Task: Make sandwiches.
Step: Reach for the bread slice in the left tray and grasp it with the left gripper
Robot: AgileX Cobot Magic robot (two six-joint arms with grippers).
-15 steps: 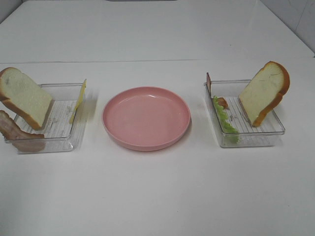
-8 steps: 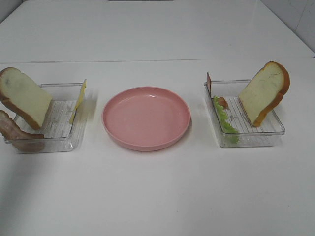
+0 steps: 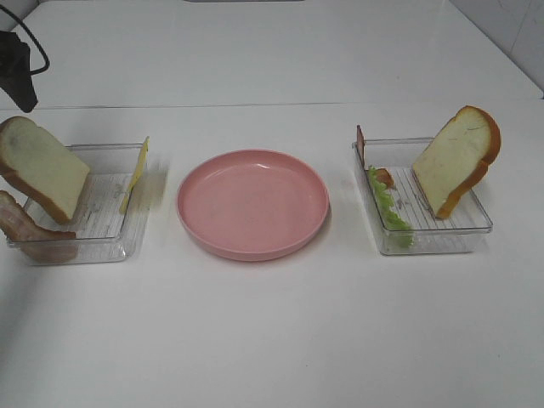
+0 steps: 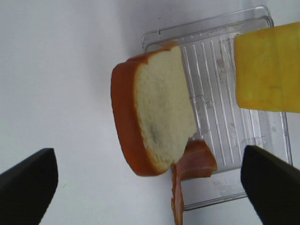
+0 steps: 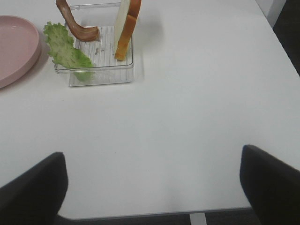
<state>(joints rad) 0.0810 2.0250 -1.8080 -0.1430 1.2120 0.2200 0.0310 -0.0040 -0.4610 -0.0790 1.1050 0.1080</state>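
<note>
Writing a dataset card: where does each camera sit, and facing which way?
Exterior high: up high, looking down at the pink plate; the left arm shows at a corner.
Left wrist: above the bread slice at the left tray, looking down; open left gripper shows.
Right wrist: looks toward the right tray; open right gripper shows.
Shared: exterior and right wrist both show the plate.

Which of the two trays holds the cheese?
The left tray: the cheese leans on its wall nearest the plate. The right tray has lettuce instead.
</note>
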